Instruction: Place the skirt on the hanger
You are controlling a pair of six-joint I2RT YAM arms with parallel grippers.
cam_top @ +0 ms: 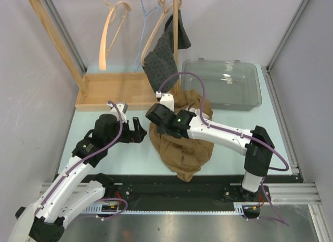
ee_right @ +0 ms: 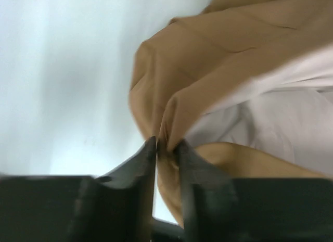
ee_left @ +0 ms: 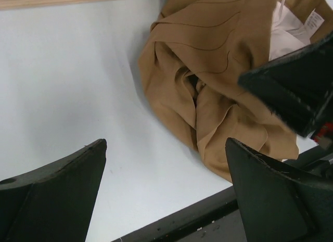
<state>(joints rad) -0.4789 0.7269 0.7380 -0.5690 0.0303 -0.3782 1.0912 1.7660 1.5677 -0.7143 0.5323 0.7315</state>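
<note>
Finds the skirt (cam_top: 182,145) as a crumpled tan heap on the table (cam_top: 130,158), at the centre of the top view. Shows its white lining (ee_right: 281,117) at the right of the right wrist view. Hangs on nothing.

Has the right gripper (ee_right: 166,145) clamped on a fold of the tan cloth at the heap's upper left edge, fingers nearly meeting with fabric pinched between. Puts the left gripper (ee_left: 164,148) just left of the heap, jaws spread wide and holding nothing, over bare table in the lower half of its wrist view.

Shows a wooden rack (cam_top: 112,91) at upper left of the top view. Carries a bare wooden hanger (cam_top: 112,34), a blue wire hanger (cam_top: 144,23) and a third wooden one bearing a dark garment (cam_top: 166,54), whose hem ends just above the skirt.

Places a clear bin (cam_top: 223,83) at upper right, right by the heap's top edge. Cannot tell whether touching.
</note>
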